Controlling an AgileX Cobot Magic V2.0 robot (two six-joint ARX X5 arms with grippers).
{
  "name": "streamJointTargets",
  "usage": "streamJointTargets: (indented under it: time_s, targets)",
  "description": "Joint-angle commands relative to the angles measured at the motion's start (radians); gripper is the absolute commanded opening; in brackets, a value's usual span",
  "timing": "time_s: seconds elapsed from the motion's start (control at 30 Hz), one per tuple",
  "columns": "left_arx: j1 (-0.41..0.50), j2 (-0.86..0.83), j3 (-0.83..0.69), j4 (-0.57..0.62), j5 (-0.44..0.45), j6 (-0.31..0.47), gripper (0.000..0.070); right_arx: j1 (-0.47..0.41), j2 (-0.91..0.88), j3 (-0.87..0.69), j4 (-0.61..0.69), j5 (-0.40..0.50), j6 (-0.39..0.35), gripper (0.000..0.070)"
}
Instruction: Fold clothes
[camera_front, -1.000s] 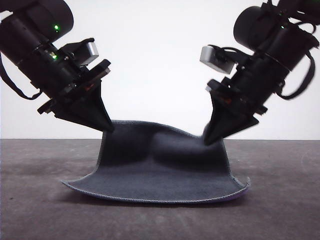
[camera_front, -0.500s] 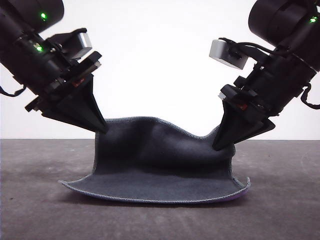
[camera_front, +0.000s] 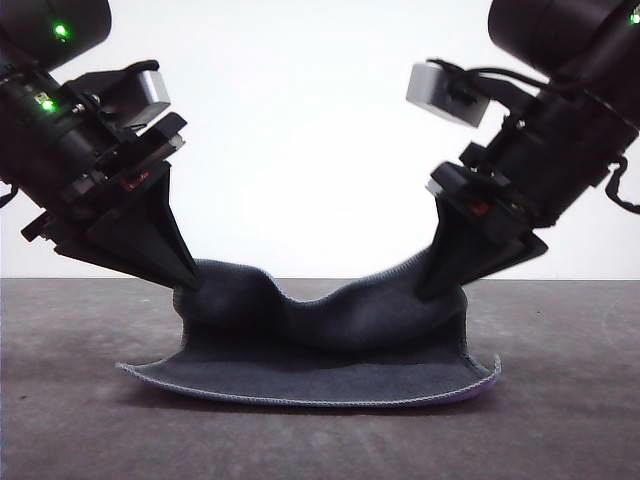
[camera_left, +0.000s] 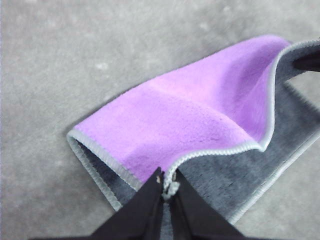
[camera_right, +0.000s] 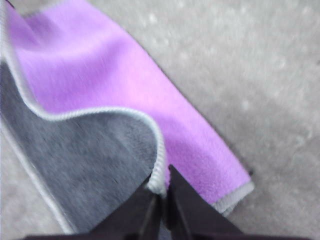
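The left fingers (camera_left: 167, 192) are pressed tight together on one corner of the cloth (camera_front: 320, 345), right on its grey stitched edge (camera_left: 220, 150). The right fingers (camera_right: 161, 200) pinch the other corner the same way, with the edge caught between the black tips. In the front view the left fingers (camera_front: 182, 280) come down from ten o'clock and the right fingers (camera_front: 428, 290) from two o'clock. Each holds a corner just above the rest of the cloth.

The cloth lies in the middle of the surface (camera_front: 80, 430), at six o'clock from both arms. The half nearest the camera lies flat with its dark grey side up. The back half is lifted and rolled over toward the front, so its purple side (camera_left: 185, 110) faces up in the wrist views. Between the two held corners the cloth sags into a soft hump.

I think the fold is about halfway done. The back edge is picked up and turned over, but it does not yet lie on the front edge. What is left is to bring the corners to the front edge, lay them down and let go.

The surface is dark grey and a bit speckled. Behind it is a plain white wall (camera_front: 300, 120).
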Motion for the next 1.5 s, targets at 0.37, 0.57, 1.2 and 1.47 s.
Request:
streamJointTargets:
  time_s: [0.37, 0.57, 1.2, 1.47]
  targets:
    - [-0.013, -0.035, -0.025, 0.0, -0.002, -0.042, 0.0007, 0.06, 0.0, -0.011, -0.014, 0.037, 0.054, 0.0005]
    - [-0.014, -0.035, -0.025, -0.01, -0.002, -0.042, 0.0007, 0.06, -0.035, -0.074, 0.008, 0.047, 0.074, 0.0005]
    - [-0.047, -0.041, -0.025, -0.013, 0.01, -0.068, 0.0512, 0.06, -0.146, -0.141, 0.039, 0.003, 0.126, 0.0246]
    - [-0.009, -0.163, -0.025, -0.026, 0.003, -0.112, 0.0513, 0.055, -0.236, -0.141, 0.054, -0.008, 0.195, 0.0345]
